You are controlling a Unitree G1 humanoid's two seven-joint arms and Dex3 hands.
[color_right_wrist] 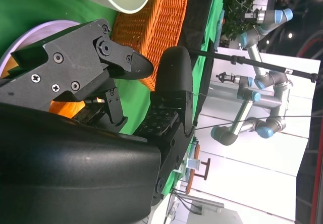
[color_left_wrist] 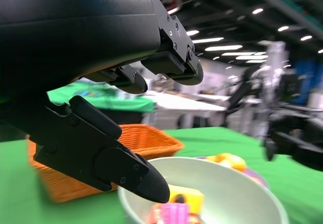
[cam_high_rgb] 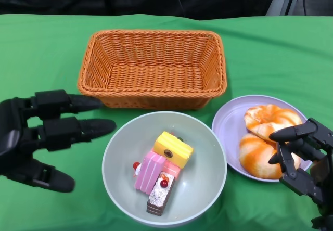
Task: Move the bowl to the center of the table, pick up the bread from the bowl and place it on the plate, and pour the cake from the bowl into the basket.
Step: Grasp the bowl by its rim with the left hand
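Left hand, fingers spread and empty, hovers just beside the bowl of cake.

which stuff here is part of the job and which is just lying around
Part of the job: bowl holding cake pieces, basket, plate with two breads, left robot hand, right robot hand.

Just there: green tablecloth, other robot arms in the background.

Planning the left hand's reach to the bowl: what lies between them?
Only bare green tablecloth. In the head view, the left hand has its fingers spread, short of the bowl rim, with nothing in the gap.
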